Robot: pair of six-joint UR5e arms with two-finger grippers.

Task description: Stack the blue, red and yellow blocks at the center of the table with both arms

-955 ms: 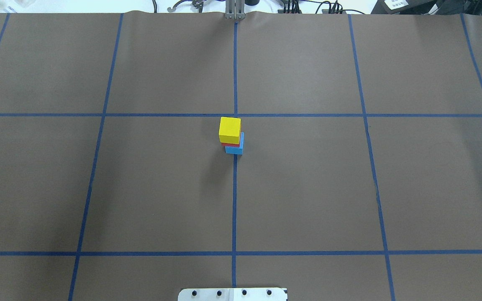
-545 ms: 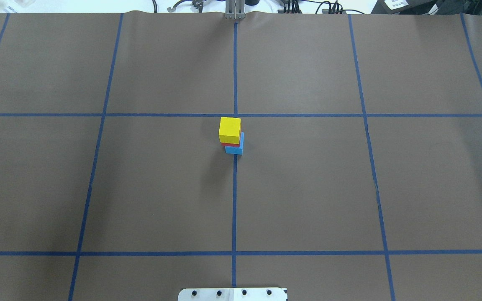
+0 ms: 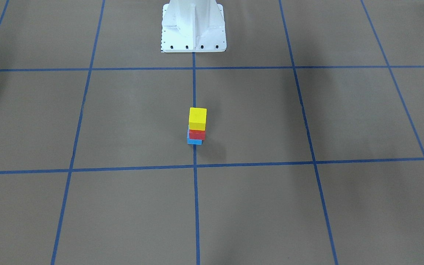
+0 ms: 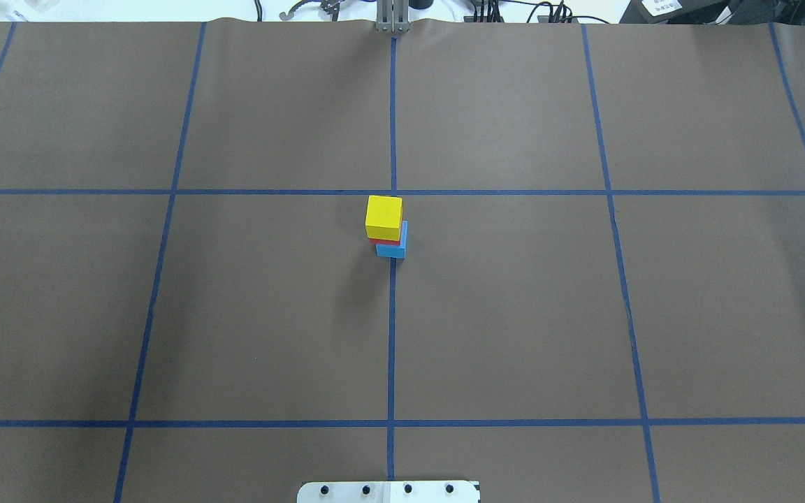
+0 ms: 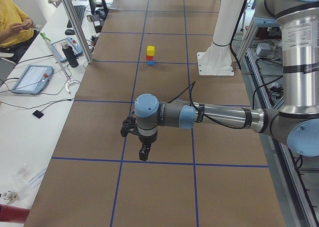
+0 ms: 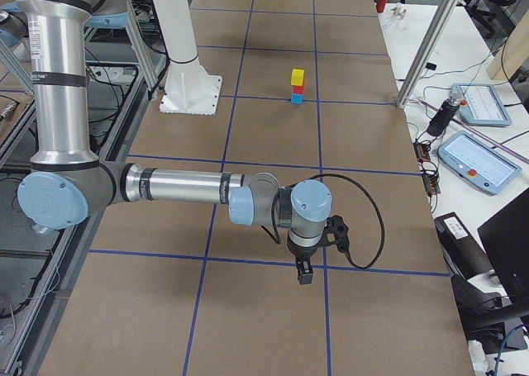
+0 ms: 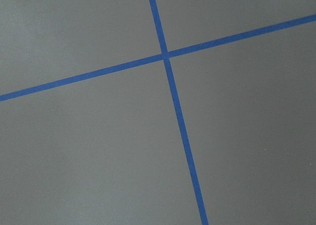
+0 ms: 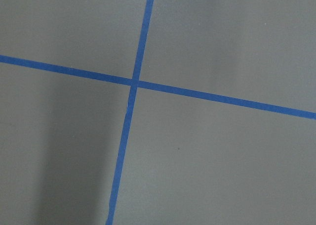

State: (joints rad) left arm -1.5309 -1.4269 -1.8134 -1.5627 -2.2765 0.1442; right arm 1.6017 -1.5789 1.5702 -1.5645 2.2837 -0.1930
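Observation:
A yellow block (image 4: pixel 383 216) sits on a red block (image 3: pixel 197 134), which sits on a blue block (image 4: pixel 394 250), forming one stack at the table's centre. The stack also shows in the exterior left view (image 5: pixel 150 55) and the exterior right view (image 6: pixel 297 87). The upper blocks are offset from the blue one. My left gripper (image 5: pixel 143 153) shows only in the exterior left view, far from the stack; I cannot tell if it is open or shut. My right gripper (image 6: pixel 303 275) shows only in the exterior right view, also far from the stack; I cannot tell its state.
The white robot base (image 3: pixel 193 27) stands at the table's near edge. Blue tape lines (image 4: pixel 392 314) grid the brown table cover. Teach pendants (image 6: pixel 481 161) and cables lie on the side benches. A person in yellow (image 5: pixel 12 25) sits beyond the far side.

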